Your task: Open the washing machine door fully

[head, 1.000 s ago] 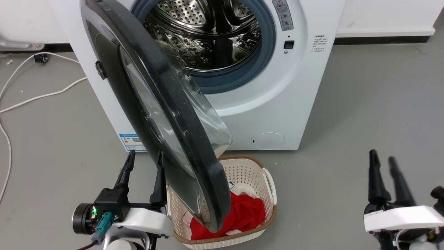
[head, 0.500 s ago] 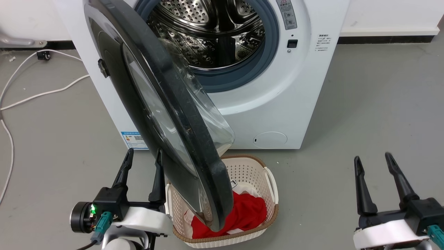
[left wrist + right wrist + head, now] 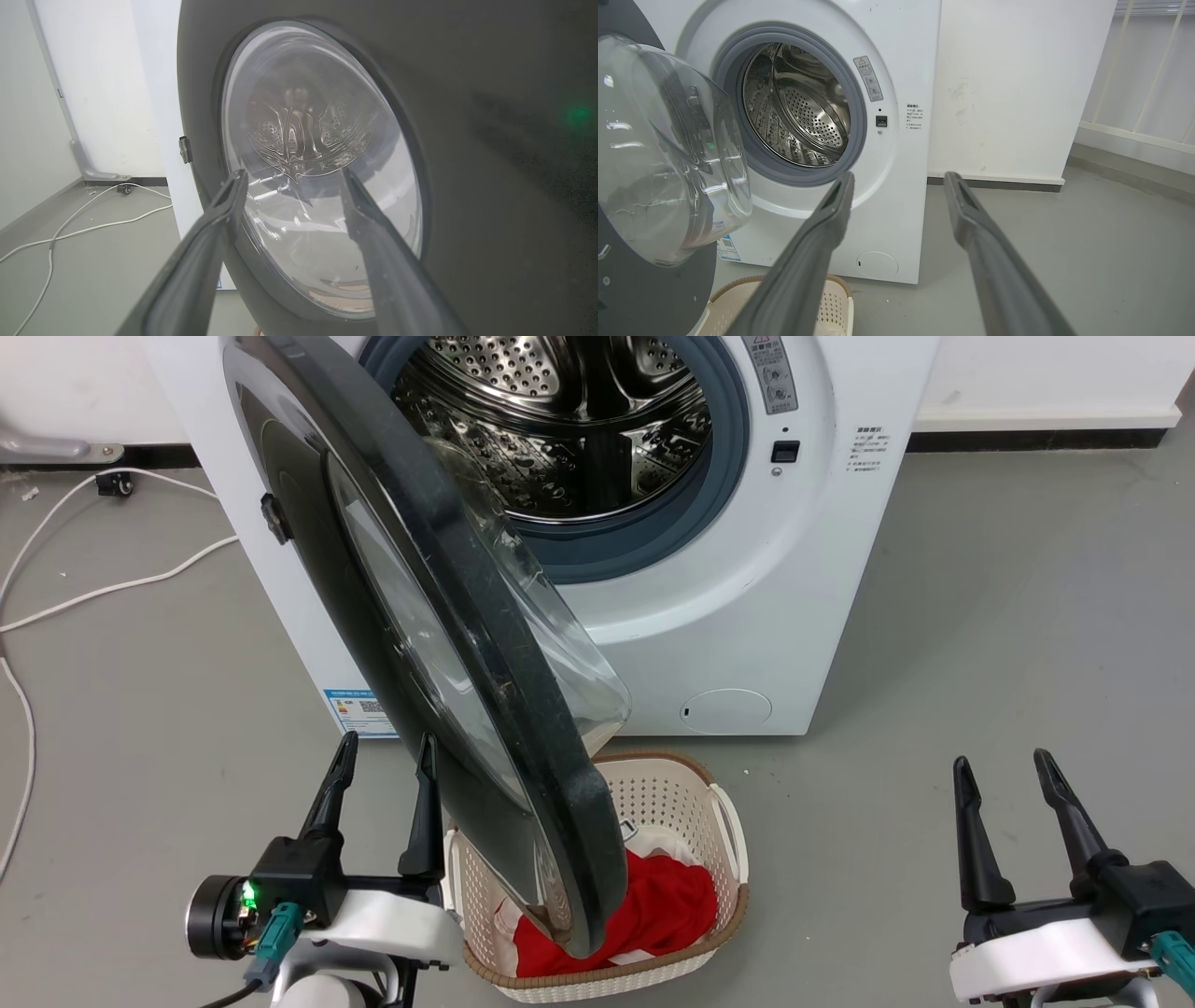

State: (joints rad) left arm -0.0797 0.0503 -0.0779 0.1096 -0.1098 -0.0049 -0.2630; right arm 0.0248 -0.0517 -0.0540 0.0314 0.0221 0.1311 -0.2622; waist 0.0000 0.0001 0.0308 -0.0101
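Washing machine door (image 3: 420, 644) stands partly open off the washing machine (image 3: 709, 616), its lower edge over the laundry basket (image 3: 691, 793) on the floor. Left gripper (image 3: 387, 747) is just beside the door's outer face, fingers apart and empty. Right gripper (image 3: 1001, 761), fingers also spread and empty, is well apart from the door.

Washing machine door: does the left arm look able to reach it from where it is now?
Probably yes. The open left end effector sits right beside the door and points at its outer face, with nothing between them.
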